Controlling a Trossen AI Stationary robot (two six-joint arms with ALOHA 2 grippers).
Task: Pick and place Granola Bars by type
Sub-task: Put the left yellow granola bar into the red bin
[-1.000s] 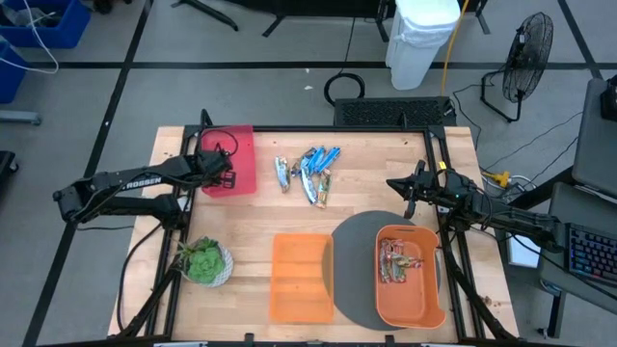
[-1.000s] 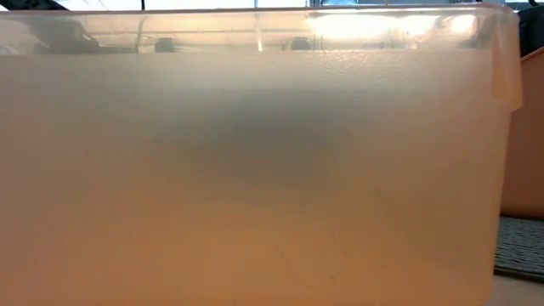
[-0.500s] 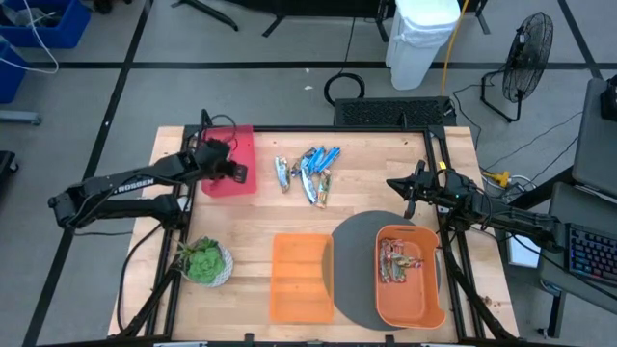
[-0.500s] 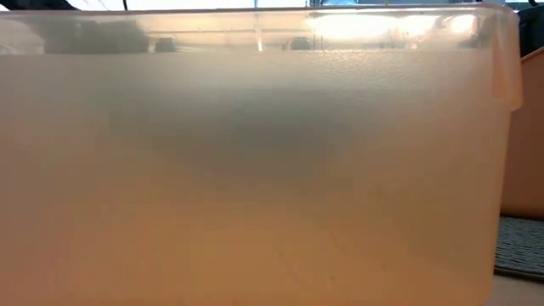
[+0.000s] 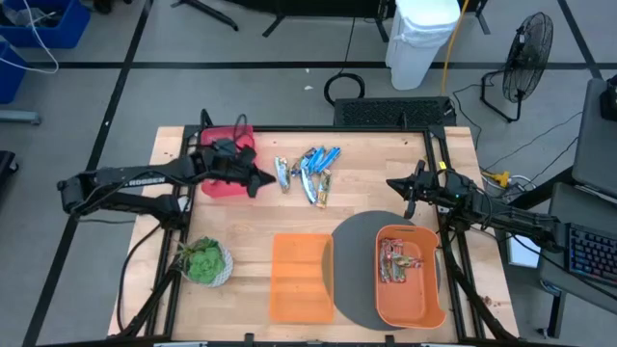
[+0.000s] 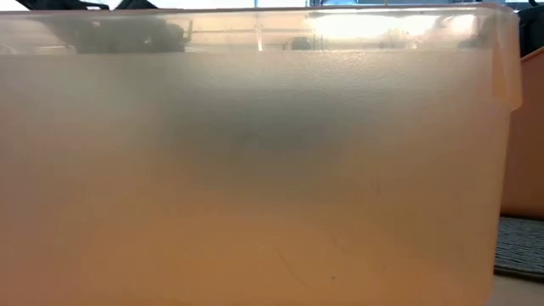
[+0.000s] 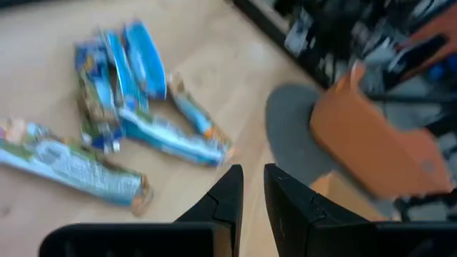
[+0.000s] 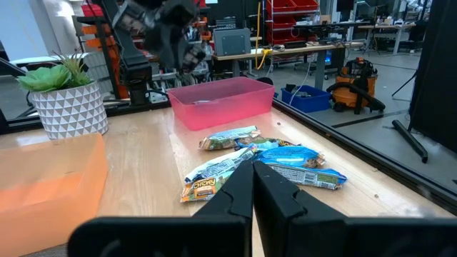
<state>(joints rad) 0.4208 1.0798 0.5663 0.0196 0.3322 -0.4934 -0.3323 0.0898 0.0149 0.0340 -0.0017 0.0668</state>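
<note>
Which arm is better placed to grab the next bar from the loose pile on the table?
Probably the left. The left gripper sits right beside the pile of granola bars, while the right gripper is farther off, by the grey mat.

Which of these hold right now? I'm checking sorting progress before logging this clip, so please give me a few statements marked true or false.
1. The left gripper is beside the pink bin, near the loose granola bars. True.
2. The right orange bin is empty. False: it holds several bars.
3. The left gripper holds a blue bar. False: nothing shows between its fingers.
4. The plant sits by the table's left edge. True.
5. The right gripper is over the pink bin. False: it is at the table's right side.
</note>
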